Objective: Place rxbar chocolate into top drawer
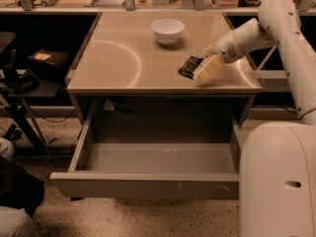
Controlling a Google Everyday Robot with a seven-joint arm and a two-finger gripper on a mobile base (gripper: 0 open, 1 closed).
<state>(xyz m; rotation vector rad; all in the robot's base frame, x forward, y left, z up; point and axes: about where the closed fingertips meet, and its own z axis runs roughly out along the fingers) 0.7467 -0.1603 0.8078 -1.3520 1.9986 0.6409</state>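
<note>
The rxbar chocolate (189, 65), a small dark bar, is at the right side of the table top (123, 58), at the tip of my gripper (198, 68). The gripper's pale fingers (209, 67) are open at the bar's right end, just above the table surface near its front right part. The top drawer (148, 184) is pulled fully open below the table, and its grey inside is bare. The arm reaches in from the right.
A white bowl (167, 30) stands at the back middle of the table. The robot's white body (279, 181) fills the lower right, beside the drawer's right end. Shelves with clutter stand at the left (42, 63) and along the back.
</note>
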